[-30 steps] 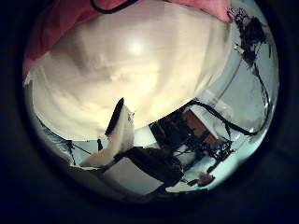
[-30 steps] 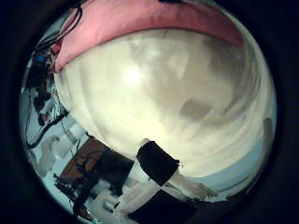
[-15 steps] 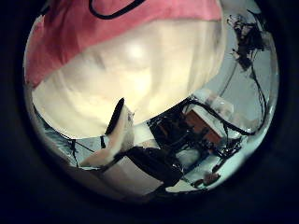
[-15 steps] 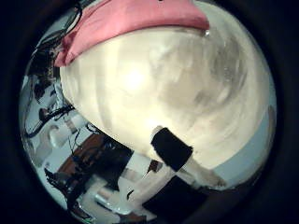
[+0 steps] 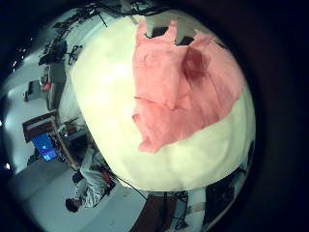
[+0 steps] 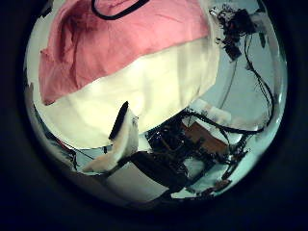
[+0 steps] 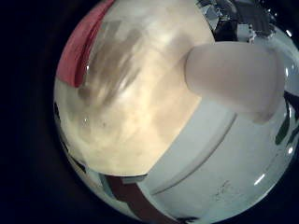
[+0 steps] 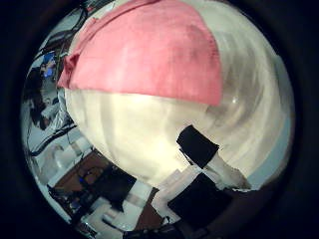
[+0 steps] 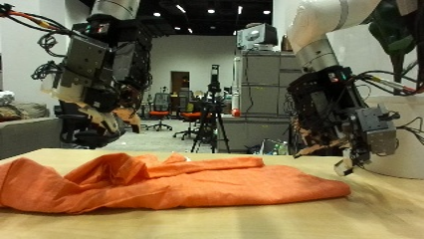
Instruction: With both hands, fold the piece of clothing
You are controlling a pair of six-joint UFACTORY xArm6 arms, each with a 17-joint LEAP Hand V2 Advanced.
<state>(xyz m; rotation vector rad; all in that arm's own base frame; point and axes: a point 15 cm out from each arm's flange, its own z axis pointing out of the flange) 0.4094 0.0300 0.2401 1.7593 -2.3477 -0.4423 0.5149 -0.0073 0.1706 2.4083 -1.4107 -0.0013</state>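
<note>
An orange garment (image 9: 159, 181) lies crumpled and spread along the tan table (image 9: 212, 221). My left hand (image 9: 100, 88) hangs in the air above one end of it, fingers relaxed and holding nothing. My right hand (image 9: 338, 127) hovers just above the other end, fingers pointing down, also empty. The palm views look down on the cloth: the garment (image 6: 115, 43) covers much of the left thumb side view, and the garment (image 8: 150, 55) much of the right thumb side view. The garment (image 5: 179, 82) shows whole, with wrinkles, on the table (image 5: 145, 159). Only a strip of the garment (image 7: 79, 47) shows beside a finger (image 7: 234, 79).
Behind the table stand office chairs (image 9: 166, 118), a tripod (image 9: 212, 110) and grey cabinets (image 9: 259, 100). Bare table (image 8: 130, 129) lies between the cloth and the near edge.
Both thumb side views have shifted: the garment now fills far more of each than a second ago, so both palms have moved over the cloth.
</note>
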